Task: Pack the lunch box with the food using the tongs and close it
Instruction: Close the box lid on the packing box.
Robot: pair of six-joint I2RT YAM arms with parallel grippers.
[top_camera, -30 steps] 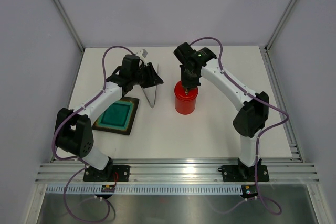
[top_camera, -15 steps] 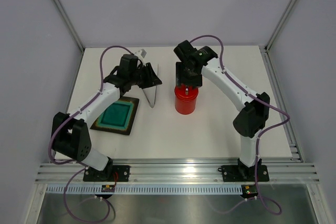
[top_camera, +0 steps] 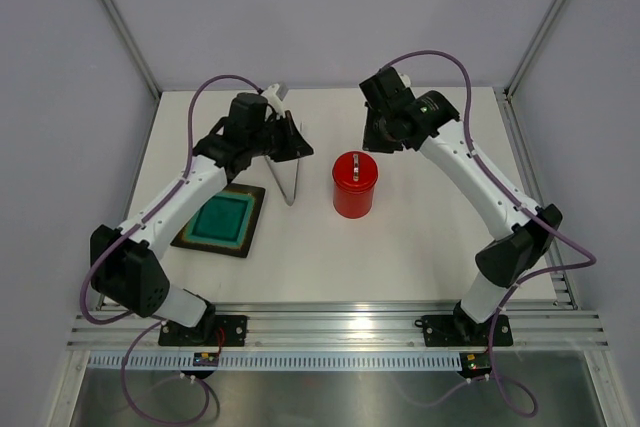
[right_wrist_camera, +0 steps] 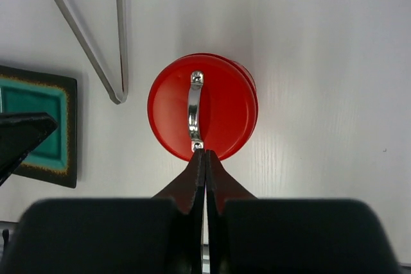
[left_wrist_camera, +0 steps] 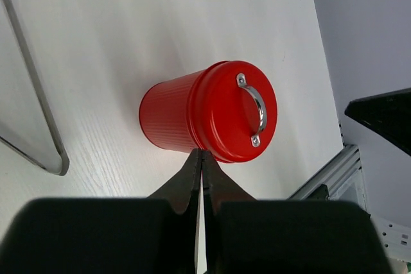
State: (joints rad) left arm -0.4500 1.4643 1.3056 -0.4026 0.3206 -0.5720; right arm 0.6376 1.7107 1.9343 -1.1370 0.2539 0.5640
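On the base side of the left end effector (left_wrist_camera: 201, 158), and to its left, a black square tray with a teal mat (top_camera: 252, 221) lies flat on the white table (top_camera: 400, 257). Just on the base side of this end effector lie the slim silvery metal tongs (right_wrist_camera: 120, 62), held by nothing. I judge they are set down because no piece is left to carry. Their long axis runs near to far, with the joined end toward the bases and the two open tips toward the left end effector.

To its right, and on the base side of the right end effector (right_wrist_camera: 204, 155), the glossy red cylindrical lunch box (top_camera: 353, 192) stands upright with its axis vertical. The flat red lid (right_wrist_camera: 218, 110) is already seated on top. The small silver handle (right_wrist_camera: 194, 112) lies in line with the right fingers. No food is visible; probably it is inside. Both end effectors are clenched on nothing and hang apart from the box, which fits a finished closing.
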